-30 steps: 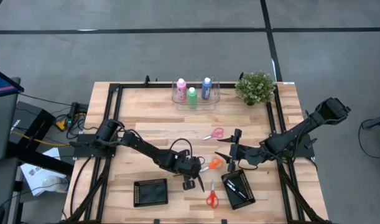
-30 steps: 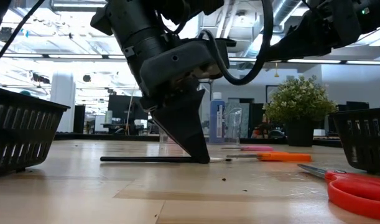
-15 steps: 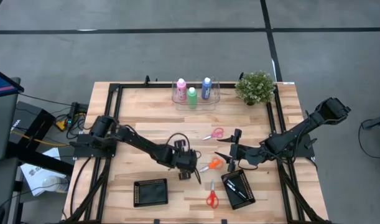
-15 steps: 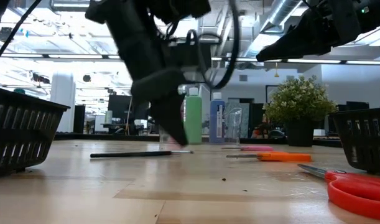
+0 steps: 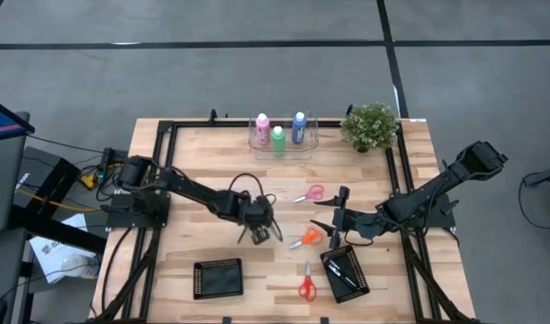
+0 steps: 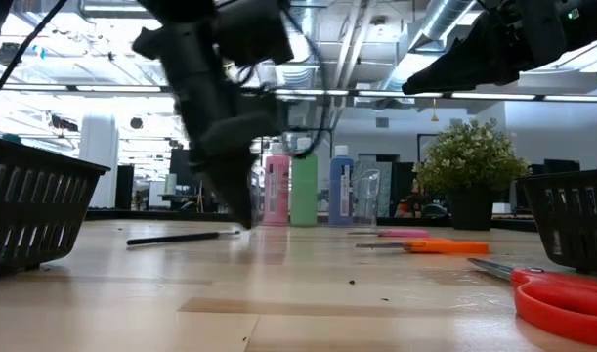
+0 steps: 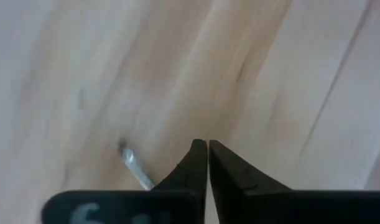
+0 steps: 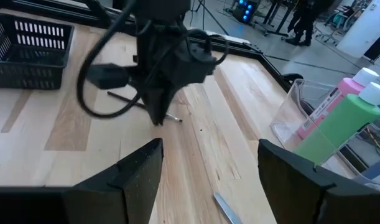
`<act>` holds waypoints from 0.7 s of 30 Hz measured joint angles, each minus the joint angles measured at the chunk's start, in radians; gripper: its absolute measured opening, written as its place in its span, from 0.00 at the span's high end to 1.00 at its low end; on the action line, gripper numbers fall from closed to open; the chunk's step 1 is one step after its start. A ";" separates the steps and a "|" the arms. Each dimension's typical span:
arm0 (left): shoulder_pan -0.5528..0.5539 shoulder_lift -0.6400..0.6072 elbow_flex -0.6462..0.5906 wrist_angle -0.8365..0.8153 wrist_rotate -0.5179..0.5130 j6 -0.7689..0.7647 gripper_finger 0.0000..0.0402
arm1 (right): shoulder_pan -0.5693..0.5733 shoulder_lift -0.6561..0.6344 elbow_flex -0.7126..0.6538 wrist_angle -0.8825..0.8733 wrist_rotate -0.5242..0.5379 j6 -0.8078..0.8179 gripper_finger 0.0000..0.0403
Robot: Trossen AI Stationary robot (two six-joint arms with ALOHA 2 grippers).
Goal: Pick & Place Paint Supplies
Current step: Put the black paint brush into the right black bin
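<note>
The left gripper (image 5: 258, 236), fingers pressed together on nothing above a brush (image 6: 181, 237) lying loose on the bench mid-board, sits well short of the three bottles (image 5: 277, 132) at the far edge, while the right gripper (image 5: 327, 227) waits spread wide and empty near the right edge.

Counted near clear tray (image 5: 284, 142): three paint bottles — pink (image 5: 262, 127), green (image 5: 278, 139), blue (image 5: 299, 127). Three scissors noted (image 5: 311, 193) (image 5: 308, 238) (image 5: 305, 284). Two black baskets (image 5: 218, 278) (image 5: 346, 274). One potted plant (image 5: 370, 126). One brush (image 6: 176, 237).
</note>
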 joint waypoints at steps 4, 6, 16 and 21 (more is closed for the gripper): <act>0.010 -0.031 -0.043 -0.021 0.069 -0.012 0.87 | 0.000 0.000 0.000 -0.003 0.000 0.000 0.40; 0.010 -0.067 -0.053 -0.017 0.072 -0.012 0.80 | 0.000 0.000 0.000 -0.006 -0.001 0.000 0.40; 0.037 -0.196 -0.179 -0.076 0.048 -0.178 0.50 | 0.000 0.000 0.000 -0.020 -0.001 0.000 0.40; 0.078 -0.195 -0.260 -0.009 0.042 -0.221 0.51 | 0.000 0.000 0.000 -0.026 -0.001 0.000 0.40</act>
